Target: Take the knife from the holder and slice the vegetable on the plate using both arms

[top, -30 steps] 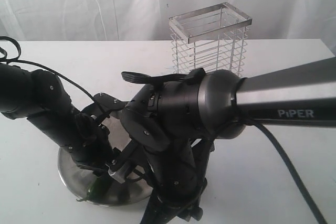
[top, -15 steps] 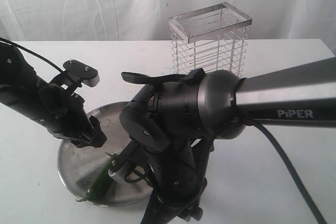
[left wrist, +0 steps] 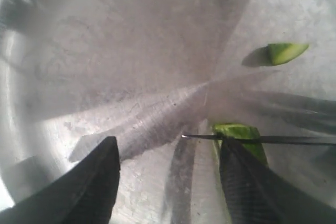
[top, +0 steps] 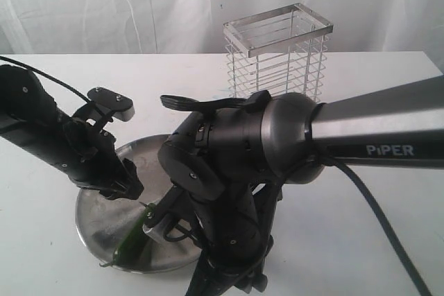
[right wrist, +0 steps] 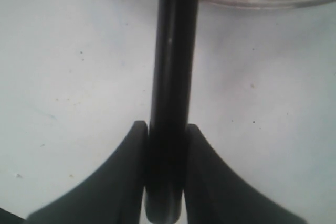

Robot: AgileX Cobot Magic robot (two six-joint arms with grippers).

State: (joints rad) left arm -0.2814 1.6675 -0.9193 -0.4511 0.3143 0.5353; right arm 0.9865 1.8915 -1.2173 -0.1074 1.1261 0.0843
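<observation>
Two black arms fill the exterior view. One wire holder stands upper centre on the white table. One steel plate lies lower left, carrying one green vegetable and one cut piece. The left gripper hangs released above the plate; the right gripper is clenched on the one knife, by its handle
</observation>
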